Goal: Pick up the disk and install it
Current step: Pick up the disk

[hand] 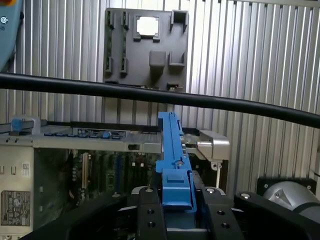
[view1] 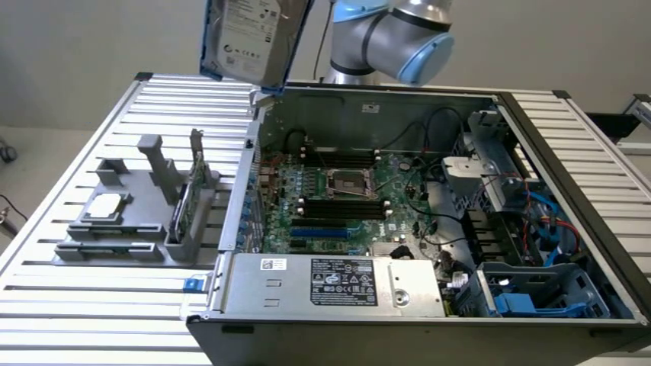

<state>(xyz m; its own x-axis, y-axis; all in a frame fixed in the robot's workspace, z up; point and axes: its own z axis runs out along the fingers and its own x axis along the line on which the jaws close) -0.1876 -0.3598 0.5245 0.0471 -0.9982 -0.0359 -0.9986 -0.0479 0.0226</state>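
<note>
Silver disk (view1: 254, 38), top cut off, gripped by jaws

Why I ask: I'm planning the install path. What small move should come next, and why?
Probably carry the disk, kept high, toward the exterior view's right. The gripper grips its blue rail; it hangs above the open case's edge at that view's left, while the bay with blue fittings lies at its right.

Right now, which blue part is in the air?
The rail on the disk, clamped in the gripper, high up; the blue caddy and the small blue latch sit low, at the case.
</note>
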